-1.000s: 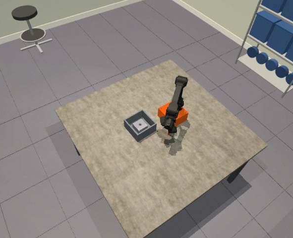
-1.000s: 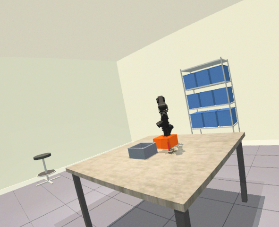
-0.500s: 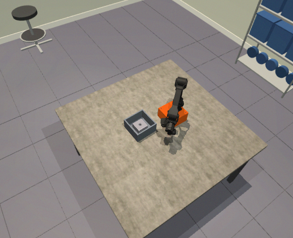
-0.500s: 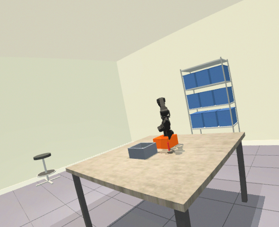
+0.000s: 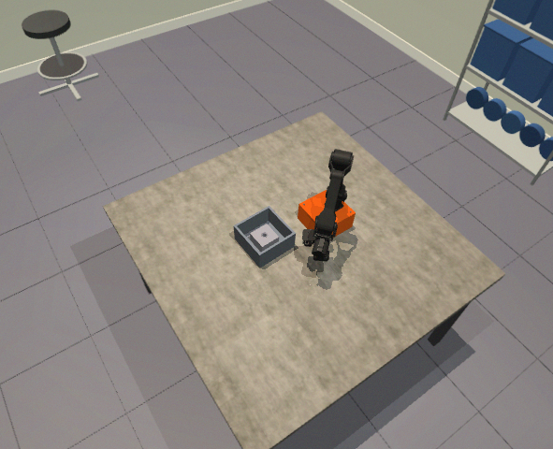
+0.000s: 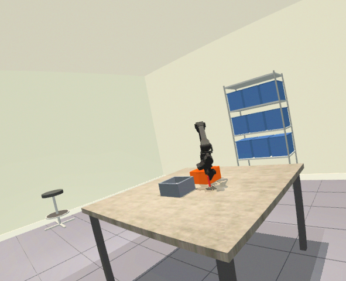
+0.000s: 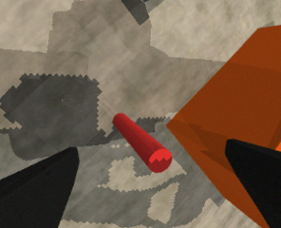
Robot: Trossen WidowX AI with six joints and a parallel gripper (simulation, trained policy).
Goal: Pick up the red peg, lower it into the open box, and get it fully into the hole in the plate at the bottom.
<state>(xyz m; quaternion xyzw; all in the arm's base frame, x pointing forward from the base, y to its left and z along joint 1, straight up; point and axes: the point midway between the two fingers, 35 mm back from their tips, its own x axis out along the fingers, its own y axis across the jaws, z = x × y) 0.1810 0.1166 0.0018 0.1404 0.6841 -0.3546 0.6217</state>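
The red peg [image 6: 209,181] [image 7: 140,140] stands upright on the table, just in front of the orange block; the arm hides it in the top view. My gripper [image 5: 314,245] [image 7: 152,145] is open and empty above the peg. In the wrist view the peg's top shows between the two black fingertips, a little nearer the right one, and the peg looks slanted. The grey open box [image 5: 277,250] [image 6: 170,190] stands left of the gripper. The pale plate [image 5: 270,239] lies at its bottom, with a small dark hole [image 5: 265,235] near its middle.
The orange block [image 5: 311,216] [image 6: 199,178] [image 7: 245,85] is under and behind the arm, close to the peg, and shows beneath the right finger in the wrist view. The wooden table [image 5: 267,313] [image 6: 191,214] carries everything. A shelf rack with blue boxes and a stool stand away from it.
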